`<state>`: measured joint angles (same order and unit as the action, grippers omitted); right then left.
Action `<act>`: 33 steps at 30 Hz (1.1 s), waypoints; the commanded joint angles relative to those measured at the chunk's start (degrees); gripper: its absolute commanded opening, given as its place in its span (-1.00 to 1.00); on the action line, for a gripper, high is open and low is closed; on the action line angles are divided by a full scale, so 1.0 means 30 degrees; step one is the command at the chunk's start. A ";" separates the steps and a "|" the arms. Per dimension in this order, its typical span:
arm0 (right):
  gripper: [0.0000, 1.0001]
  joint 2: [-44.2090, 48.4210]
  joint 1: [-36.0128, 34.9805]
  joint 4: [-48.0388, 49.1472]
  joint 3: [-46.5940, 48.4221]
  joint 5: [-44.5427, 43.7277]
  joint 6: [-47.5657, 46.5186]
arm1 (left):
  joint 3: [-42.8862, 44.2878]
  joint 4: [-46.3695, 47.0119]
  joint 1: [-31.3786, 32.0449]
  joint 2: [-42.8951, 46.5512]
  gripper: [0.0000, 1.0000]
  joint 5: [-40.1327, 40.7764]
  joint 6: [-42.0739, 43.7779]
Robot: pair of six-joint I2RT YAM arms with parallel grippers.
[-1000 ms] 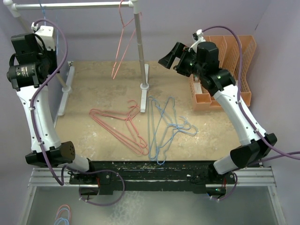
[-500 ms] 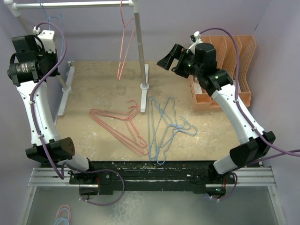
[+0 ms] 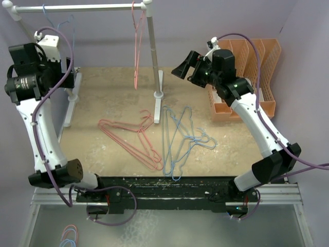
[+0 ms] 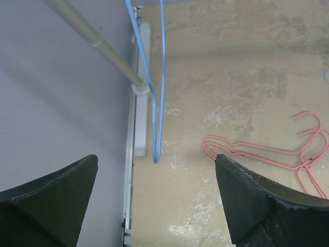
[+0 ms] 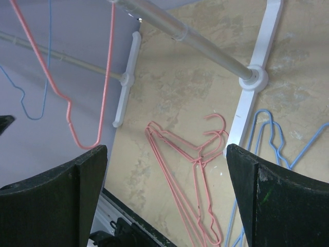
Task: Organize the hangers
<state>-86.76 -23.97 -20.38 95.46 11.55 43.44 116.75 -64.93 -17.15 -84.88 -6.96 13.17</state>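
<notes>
Over the far left corner of the bench (image 3: pixel 103 98), the left claw (image 4: pixel 156 159) stood wide apart and empty, with a light blue hanger (image 4: pixel 140 49) hooked on the rack rail (image 3: pixel 87 6) before it. The right claw (image 5: pixel 167 149), also apart and empty, faced a pink hanger (image 3: pixel 136 62) on the same rail. A careless arm could knock either one off. Pink hangers (image 3: pixel 131 136) and blue hangers (image 3: pixel 177 141) lay in overlapping piles toward the near edge; lifting one might drag others. The bench was tan and worn, the walls (image 3: pixel 216 15) pale violet.
</notes>
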 commanded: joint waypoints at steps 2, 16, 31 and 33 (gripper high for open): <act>0.99 0.0319 0.0079 -0.0279 -0.1019 -0.0548 -0.0630 | 0.0653 0.1180 -0.0086 0.3912 0.98 0.2311 0.0387; 0.98 0.1789 0.0093 -0.5862 -1.0665 -0.9394 0.1748 | 0.0992 -0.2418 -0.0097 0.6495 0.98 -0.4991 0.3164; 0.46 -0.1581 0.0137 -0.3171 -1.1789 -0.9040 0.1540 | -0.1943 -0.0467 0.6551 0.5052 0.98 0.0149 0.2330; 0.41 -0.1887 0.0154 -0.3015 -1.1731 -0.8893 0.1545 | -0.2260 -0.0054 0.8203 0.4929 0.98 0.1538 0.1989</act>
<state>-91.26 -23.66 -31.40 59.48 -16.14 47.20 110.76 -70.65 -0.80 -70.39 -14.06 22.00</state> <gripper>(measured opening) 0.730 0.990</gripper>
